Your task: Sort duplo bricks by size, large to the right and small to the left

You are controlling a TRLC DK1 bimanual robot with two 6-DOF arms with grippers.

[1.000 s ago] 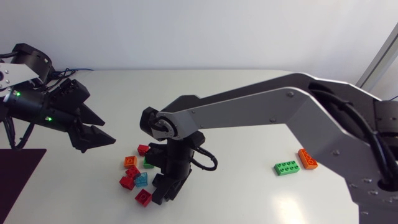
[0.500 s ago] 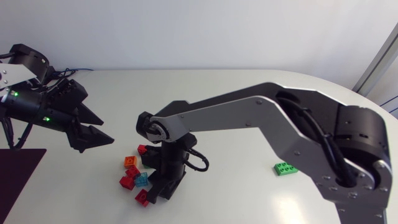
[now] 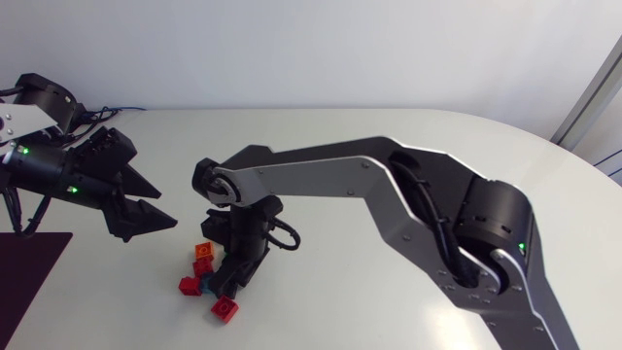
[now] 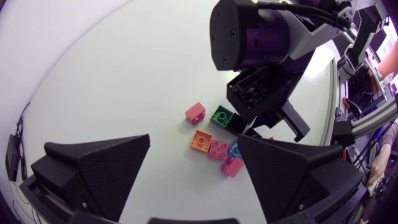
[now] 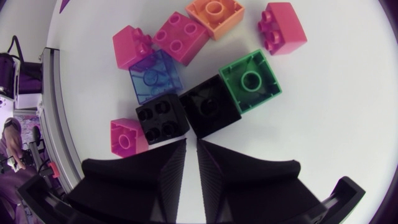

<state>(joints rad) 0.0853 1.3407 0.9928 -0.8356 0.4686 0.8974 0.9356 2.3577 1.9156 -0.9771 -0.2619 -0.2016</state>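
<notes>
The right gripper [image 5: 191,144] has its two fingers pressed almost together, with only a thin slit between them and nothing held in it; the tips point down at the pile and stand just beside a black four-stud brick [image 5: 161,118] and a second black brick [image 5: 208,106], which touch each other. I think the fingers are kept narrow like this so they can go into the tight cluster and separate one brick, because the pieces lie too close for a spread grip. Around the black pair lie a green brick [image 5: 250,81] and an orange brick [image 5: 214,11], both with the hollow underside up, a clear blue brick [image 5: 157,74] beside a pink four-stud brick [image 5: 180,37], and three more pink bricks, one of them just beside the finger. They look about the same small size, so they probably belong on the left. In the head view the pile [image 3: 209,277] is on the white table [image 3: 292,126] left of the middle, under the right arm [image 3: 321,180], which reaches far across. The left gripper [image 4: 194,138] hangs near the pile with its fingers widely spread and empty, the bricks ahead of it, apparently waiting so the arms do not collide
</notes>
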